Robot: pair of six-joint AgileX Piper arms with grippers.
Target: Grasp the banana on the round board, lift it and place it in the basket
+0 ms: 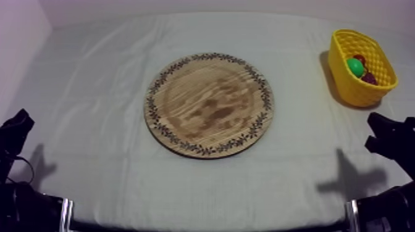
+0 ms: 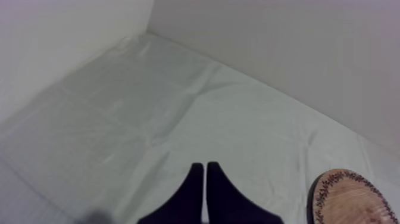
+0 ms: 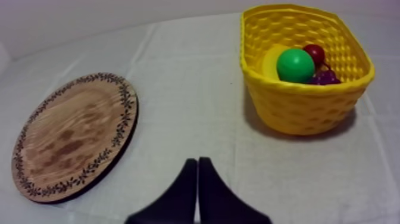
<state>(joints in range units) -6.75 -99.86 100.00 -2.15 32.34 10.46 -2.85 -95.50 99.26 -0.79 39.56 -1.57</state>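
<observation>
Your left claw [image 2: 201, 170] is closed tight with nothing in it. Its two fingers are pressed together into a thin point. It sits low at the left side of the surface [image 1: 92, 86], with the edge of the wooden board [image 1: 209, 105] off to one side of it.

Look at the board next. It lies flat in the middle of the surface, and its top is bare wood. No banana lies on it.

Now go on to the right. The yellow basket [image 3: 300, 104] stands at the far right, well apart from the board. In it you can see a round green fruit [image 3: 295, 65], a small red fruit [image 3: 314, 53] and some purple grapes [image 3: 325, 77]. Behind the green fruit a smooth yellow curve peeks out, paler than the basket wall. I think that is the banana [image 3: 269, 59], tucked against the wall on the board's side. Most of it is hidden, so you cannot tell which way its long side runs.

Your right claw [image 3: 197, 162] is closed tight too and holds nothing. It sits low at the right side with the basket just ahead of it. So your right arm is much the nearer one to the banana.

To me the job looks done, with nothing on the board to pick up.
</observation>
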